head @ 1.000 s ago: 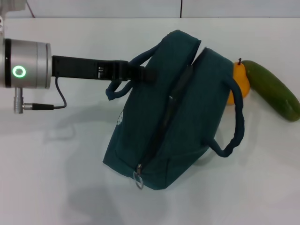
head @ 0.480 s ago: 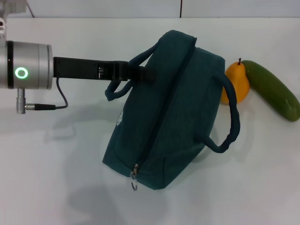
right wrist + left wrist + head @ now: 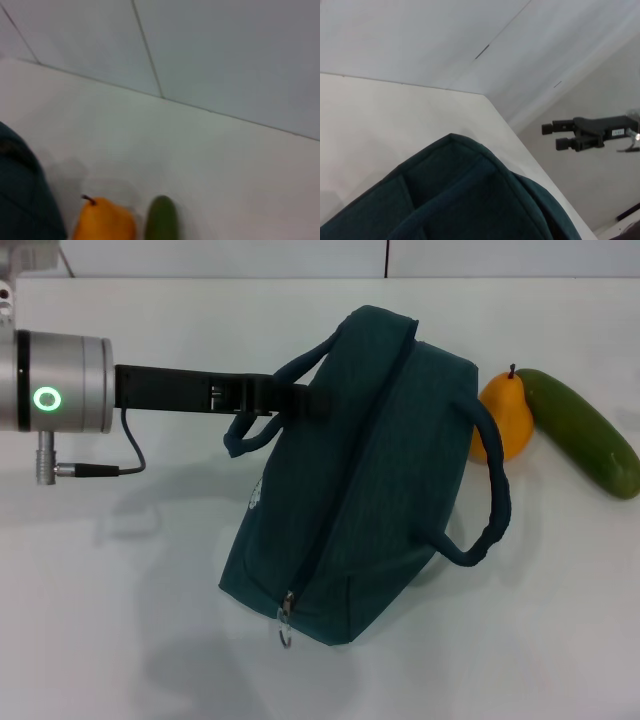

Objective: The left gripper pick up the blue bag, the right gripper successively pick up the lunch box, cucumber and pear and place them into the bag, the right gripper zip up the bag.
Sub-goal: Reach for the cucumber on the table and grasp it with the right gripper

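The blue bag (image 3: 370, 480) stands on the white bench (image 3: 130, 620), its long axis running from the near end, where the zipper's metal ring pull (image 3: 286, 625) hangs over the end panel, to the far end. The top zipper (image 3: 345, 490) appears drawn along the length of the bag, with no lining showing in the head view. The left gripper (image 3: 310, 402) reaches in from the robot's left on a black arm behind a silver wrist (image 3: 60, 383) with a lit green ring; its jaws sit at the left loop handle (image 3: 262, 410) where that handle meets the upper side of the bag, and they appear closed on the strap, though the contact itself is partly hidden by fabric. The second handle (image 3: 492, 500) arcs out freely on the bag's right side. The pear (image 3: 508, 418) stands just beside the bag on the right, partly behind that handle, stem up. The cucumber (image 3: 582, 430) lies on the bench against the far side of the pear, angled away toward the right edge. In the left wrist view only the dark fabric of the bag fills the lower part, with bench beyond. In the right wrist view the pear and the end of the cucumber show side by side, with the bag's edge next to them. The right gripper shows in the left wrist view, at the right of the frame, with its jaws open. The lunch box cannot be seen in any view.
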{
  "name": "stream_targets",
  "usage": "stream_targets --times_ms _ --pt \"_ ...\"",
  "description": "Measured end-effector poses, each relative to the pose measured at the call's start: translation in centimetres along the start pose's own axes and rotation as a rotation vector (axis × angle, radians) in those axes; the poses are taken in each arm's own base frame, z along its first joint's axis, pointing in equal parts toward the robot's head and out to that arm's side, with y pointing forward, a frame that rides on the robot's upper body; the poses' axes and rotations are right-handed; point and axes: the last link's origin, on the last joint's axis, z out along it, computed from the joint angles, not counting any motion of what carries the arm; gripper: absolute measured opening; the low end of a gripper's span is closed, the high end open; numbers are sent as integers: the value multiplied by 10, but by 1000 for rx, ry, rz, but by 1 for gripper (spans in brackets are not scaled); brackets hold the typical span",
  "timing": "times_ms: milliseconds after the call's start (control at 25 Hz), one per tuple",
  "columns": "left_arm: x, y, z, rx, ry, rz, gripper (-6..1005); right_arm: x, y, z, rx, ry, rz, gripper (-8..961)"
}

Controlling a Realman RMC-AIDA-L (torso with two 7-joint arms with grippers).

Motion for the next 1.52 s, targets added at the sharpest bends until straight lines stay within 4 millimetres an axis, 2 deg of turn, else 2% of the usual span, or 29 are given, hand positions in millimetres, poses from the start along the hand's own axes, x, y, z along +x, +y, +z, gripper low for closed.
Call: stream_targets --times_ms 240,320,440,640,1000,1520 --pt "2 0 1 3 4 4 55 -43 10 2 43 100 -16 870" --pt "3 0 2 0 3 6 55 -48 13 3 37 118 -17 868" --pt "5 1 6 -7 -3 13 55 -71 31 10 -4 162 -30 866" --pt "8 3 10 -17 -11 20 55 -83 46 26 -49 232 -31 862" --pt "11 3 16 -22 -13 25 56 -58 58 78 -25 408 -58 855" --pt "11 2 17 -24 -15 23 56 -40 67 125 -2 433 -86 846"
